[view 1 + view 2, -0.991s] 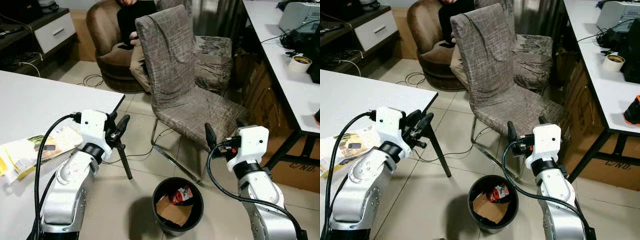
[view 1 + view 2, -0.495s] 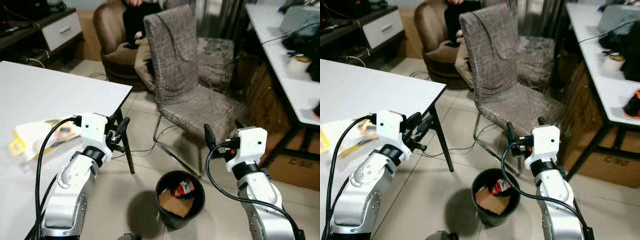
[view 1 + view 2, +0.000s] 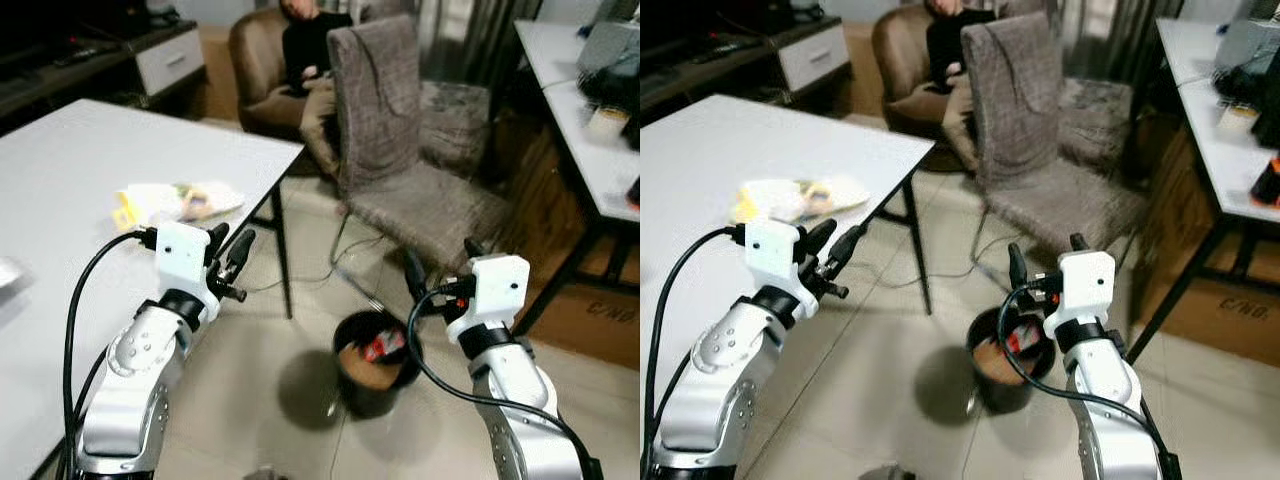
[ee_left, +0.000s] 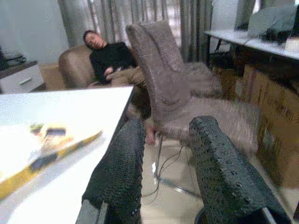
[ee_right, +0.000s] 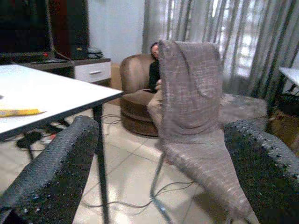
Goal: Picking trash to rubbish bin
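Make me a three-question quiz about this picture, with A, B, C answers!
1. Where is the black rubbish bin?
A. On the white table
B. On the floor between the arms
C. On the grey chair

2. What colour is the wrapper on the white table?
A. Yellow and white
B. Blue
C. Purple

3. How are the left gripper's fingers?
A. Squeezing a can
B. Holding paper
C. Apart and empty

Answers: B, it stands on the tiles; A, those colours show; C, a gap shows between the fingers.
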Robot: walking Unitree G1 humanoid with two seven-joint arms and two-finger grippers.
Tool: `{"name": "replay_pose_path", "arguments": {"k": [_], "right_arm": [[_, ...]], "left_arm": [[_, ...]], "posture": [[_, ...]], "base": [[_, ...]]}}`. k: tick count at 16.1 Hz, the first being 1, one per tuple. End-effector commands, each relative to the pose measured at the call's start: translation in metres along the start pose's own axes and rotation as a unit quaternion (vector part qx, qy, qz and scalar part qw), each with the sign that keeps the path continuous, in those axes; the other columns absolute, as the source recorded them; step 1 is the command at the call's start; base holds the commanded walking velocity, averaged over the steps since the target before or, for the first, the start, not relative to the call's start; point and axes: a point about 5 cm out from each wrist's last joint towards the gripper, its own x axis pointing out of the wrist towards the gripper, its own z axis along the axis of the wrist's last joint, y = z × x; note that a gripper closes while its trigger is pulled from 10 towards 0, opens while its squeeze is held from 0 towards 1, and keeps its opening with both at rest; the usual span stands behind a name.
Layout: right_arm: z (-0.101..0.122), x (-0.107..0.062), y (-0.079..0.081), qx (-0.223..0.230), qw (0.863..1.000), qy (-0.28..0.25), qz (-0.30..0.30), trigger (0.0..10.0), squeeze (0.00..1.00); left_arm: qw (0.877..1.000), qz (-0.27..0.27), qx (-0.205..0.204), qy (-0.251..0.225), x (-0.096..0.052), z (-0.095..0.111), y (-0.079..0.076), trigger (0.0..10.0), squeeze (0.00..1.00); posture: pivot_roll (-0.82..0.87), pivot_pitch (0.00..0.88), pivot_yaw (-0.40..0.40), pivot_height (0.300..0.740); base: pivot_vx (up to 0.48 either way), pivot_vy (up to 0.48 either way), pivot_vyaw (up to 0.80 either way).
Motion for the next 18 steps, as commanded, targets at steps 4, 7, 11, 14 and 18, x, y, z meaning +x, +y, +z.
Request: {"name": "replay_pose_path", "arguments": {"k": [4, 7, 11, 14, 18], "right_arm": [[-0.001, 0.001, 0.001, 0.005, 1.000, 0.003, 0.002, 10.0, 0.00], [-0.001, 0.002, 0.001, 0.003, 1.000, 0.004, 0.004, 10.0, 0.00], [-0.002, 0.005, 0.004, -0.022, 0.999, 0.009, 0.021, 10.0, 0.00], [-0.002, 0.007, 0.006, -0.028, 0.999, 0.011, 0.025, 10.0, 0.00], [-0.003, 0.008, 0.006, -0.030, 0.999, 0.011, 0.028, 10.0, 0.00]], "left_arm": [[1.000, 0.005, 0.006, -0.004, 0.000, 0.003, 0.002, 10.0, 0.00], [1.000, 0.003, 0.004, -0.005, 0.001, 0.004, 0.002, 10.0, 0.00], [1.000, 0.005, 0.013, -0.019, 0.004, 0.009, 0.001, 10.0, 0.00], [0.999, 0.009, 0.035, -0.018, 0.008, 0.010, 0.003, 10.0, 0.00], [0.999, 0.030, 0.040, -0.020, 0.012, 0.011, 0.009, 10.0, 0.00]], "posture": [[-0.05, 0.000, 0.047, 0.740], [-0.05, 0.000, 0.046, 0.740], [-0.05, 0.000, 0.043, 0.740], [-0.05, 0.000, 0.040, 0.740], [-0.05, 0.000, 0.036, 0.740]], "base": [[-0.293, 0.000, 0.00], [-0.195, 0.000, 0.00], [0.000, 0.000, 0.00], [0.084, 0.000, 0.69], [0.305, 0.000, 0.80]]}}
